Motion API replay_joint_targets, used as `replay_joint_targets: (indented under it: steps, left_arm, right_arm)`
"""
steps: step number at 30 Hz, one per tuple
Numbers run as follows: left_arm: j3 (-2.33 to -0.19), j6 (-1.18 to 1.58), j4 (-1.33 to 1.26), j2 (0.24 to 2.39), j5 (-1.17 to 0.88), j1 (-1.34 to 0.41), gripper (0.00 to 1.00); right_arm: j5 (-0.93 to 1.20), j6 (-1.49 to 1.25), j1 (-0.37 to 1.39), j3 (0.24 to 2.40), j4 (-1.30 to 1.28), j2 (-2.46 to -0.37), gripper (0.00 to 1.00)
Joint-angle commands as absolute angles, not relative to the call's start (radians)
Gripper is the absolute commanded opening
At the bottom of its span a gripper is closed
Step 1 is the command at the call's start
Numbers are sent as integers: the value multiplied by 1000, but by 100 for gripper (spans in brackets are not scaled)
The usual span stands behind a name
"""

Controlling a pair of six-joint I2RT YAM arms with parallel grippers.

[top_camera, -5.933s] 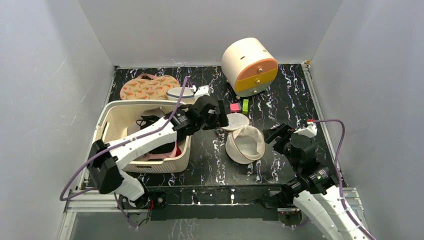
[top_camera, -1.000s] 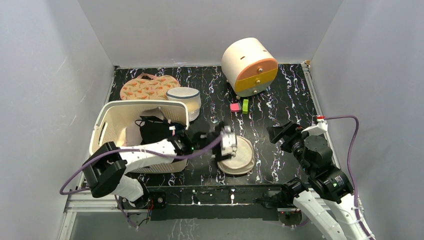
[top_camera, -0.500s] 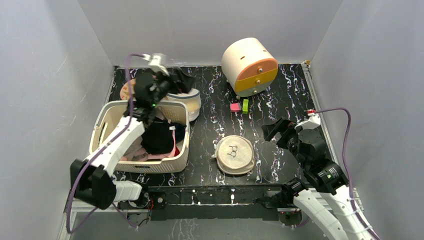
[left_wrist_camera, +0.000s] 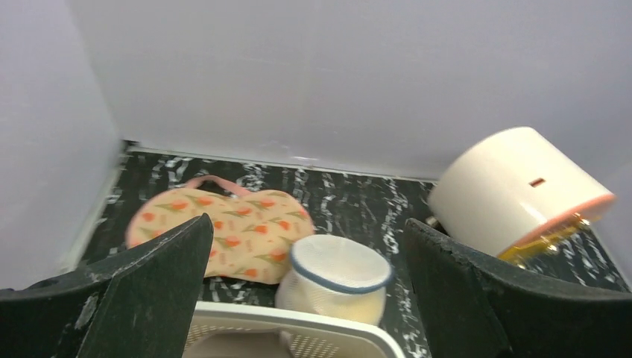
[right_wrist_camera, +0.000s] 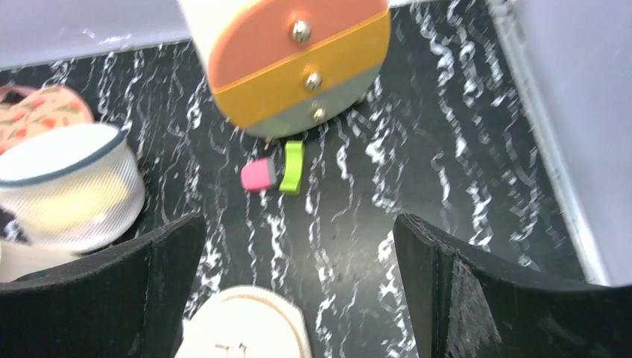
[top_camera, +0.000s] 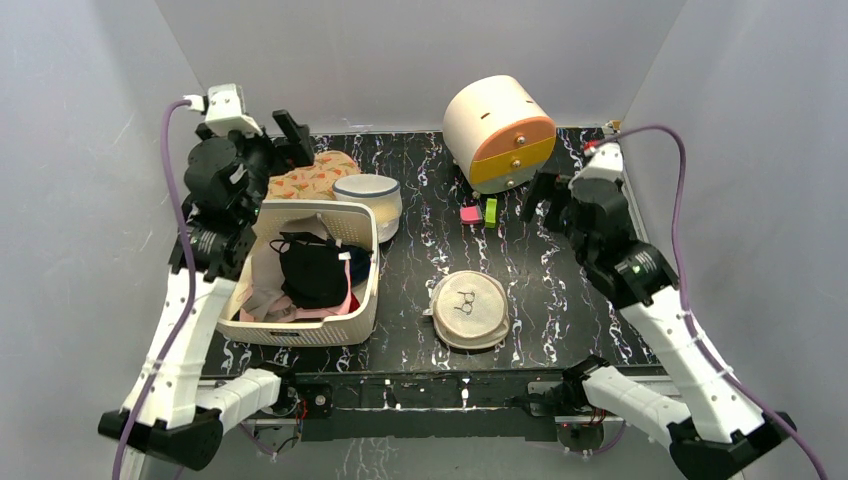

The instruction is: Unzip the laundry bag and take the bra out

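Both spread wide, empty — left tool (left_wrist_camera: 305,225) and right tool (right_wrist_camera: 299,221); laundry bag (top_camera: 467,308) lies well apart.

cream basket (top_camera: 300,332), floral pouch (top_camera: 305,180), white tub (top_camera: 368,200), round drawer chest (top_camera: 498,130), pink block (top_camera: 469,214), green block (top_camera: 491,210)

Soft, even light falls from overhead in the top view. The grey walls read flat and bright, and the black table (top_camera: 540,250) shows only mild sheen. The drawer drum (top_camera: 498,133) at 1 o'clock casts a faint shadow. That view is sharp. The left wrist view is soft, with the left gripper's fingers (left_wrist_camera: 141,298) dark and unfocused at 8 and 4 o'clock. Motion blur smears the right wrist view, worst toward 3 o'clock.
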State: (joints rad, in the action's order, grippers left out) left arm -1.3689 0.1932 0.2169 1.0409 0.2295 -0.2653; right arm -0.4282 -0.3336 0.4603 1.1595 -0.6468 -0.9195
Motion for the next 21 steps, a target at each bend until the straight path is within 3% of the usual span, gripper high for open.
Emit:
replay_joint_targets:
  steps: [1, 6, 21]
  left_arm:
    - [-1441, 99, 320, 948, 417, -261, 98]
    - [-1471, 127, 348, 903, 348, -259, 98]
    - [-1433, 96, 258, 922, 325, -261, 98]
  right_arm:
    - [-572, -179, 463, 1341, -583, -983, 98]
    - [-549, -159, 463, 1467, -586, -1016, 98]
    - [-444, -202, 462, 1451, -543, -973, 98]
